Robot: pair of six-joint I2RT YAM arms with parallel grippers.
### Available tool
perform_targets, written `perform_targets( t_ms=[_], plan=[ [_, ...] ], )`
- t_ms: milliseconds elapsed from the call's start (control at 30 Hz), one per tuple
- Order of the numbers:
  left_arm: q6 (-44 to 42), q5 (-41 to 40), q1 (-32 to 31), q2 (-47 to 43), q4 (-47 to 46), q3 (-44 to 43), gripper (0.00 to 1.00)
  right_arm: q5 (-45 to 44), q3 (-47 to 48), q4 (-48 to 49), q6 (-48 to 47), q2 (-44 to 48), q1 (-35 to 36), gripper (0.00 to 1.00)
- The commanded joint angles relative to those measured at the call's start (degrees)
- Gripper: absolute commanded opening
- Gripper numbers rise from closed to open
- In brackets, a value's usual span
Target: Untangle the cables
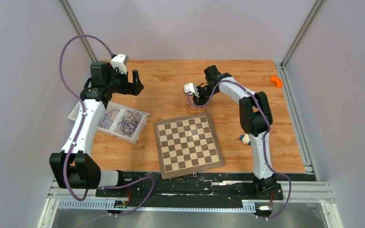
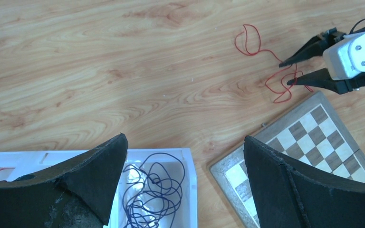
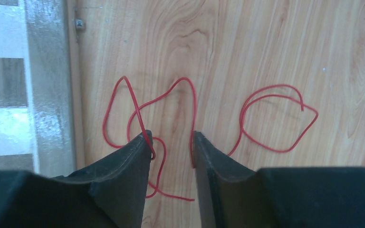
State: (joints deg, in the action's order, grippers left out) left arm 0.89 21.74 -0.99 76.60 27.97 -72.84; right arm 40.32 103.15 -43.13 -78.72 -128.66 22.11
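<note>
Your parted right gripper (image 3: 172, 137) is straddling the separated thin red wire (image 3: 195, 114) | left gripper (image 2: 184, 137) gaping, empty | remaining: dark purple wires (image 2: 154, 194) lying tangled in left-edge white plastic tray (image 2: 171, 151)

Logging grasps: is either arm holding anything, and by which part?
Nothing is clamped. The right gripper has its jaws apart, straddling a middle stretch of the red cable; the left gripper is open and empty.

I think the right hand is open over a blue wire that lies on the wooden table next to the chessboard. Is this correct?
Not quite: the wire is red, not blue, as the right wrist view shows. The rest holds: the right hand is open over it, on the wooden table next to the chessboard.
</note>
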Motion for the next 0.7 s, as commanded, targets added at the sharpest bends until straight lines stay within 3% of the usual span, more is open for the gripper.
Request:
perform_targets(
  t_ms=[0, 100, 133, 200, 367, 500, 667],
  plan=[
    [-0.7, -0.8, 2.2, -0.2, -3.3, -3.0, 1.00, 0.7, 5.7, -3.8, -2.6, -3.1, 0.7, 0.29],
    [0.2, -0.8, 3.1, -2.1, -5.9, -0.9, 1.00, 1.4, 7.5, -5.1, -1.8, -1.7, 0.4, 0.02],
    [1.1, -1.0, 3.2, -3.3, -7.8, -0.2, 1.00, 2.6, 7.7, -5.0, -1.5, -0.4, 0.2, 0.00],
    [2.2, -0.9, 4.0, -4.6, -10.3, 1.3, 1.00, 5.2, 10.4, -4.6, 1.6, 2.0, -0.2, 0.00],
    [-3.0, 13.6, 5.0, -3.4, -8.9, -3.8, 1.00, 16.5, 25.8, -2.8, 20.9, 6.5, -1.9, 0.00],
    [-7.1, 28.4, 4.9, -3.0, -12.0, -4.7, 1.00, 20.5, 21.6, 0.6, 24.5, 12.5, -1.4, 0.00],
    [-8.7, 33.9, 0.4, -2.7, -16.9, -5.7, 1.00, 22.4, 19.5, 2.8, 28.5, 14.9, -0.5, 0.00]
  ],
)
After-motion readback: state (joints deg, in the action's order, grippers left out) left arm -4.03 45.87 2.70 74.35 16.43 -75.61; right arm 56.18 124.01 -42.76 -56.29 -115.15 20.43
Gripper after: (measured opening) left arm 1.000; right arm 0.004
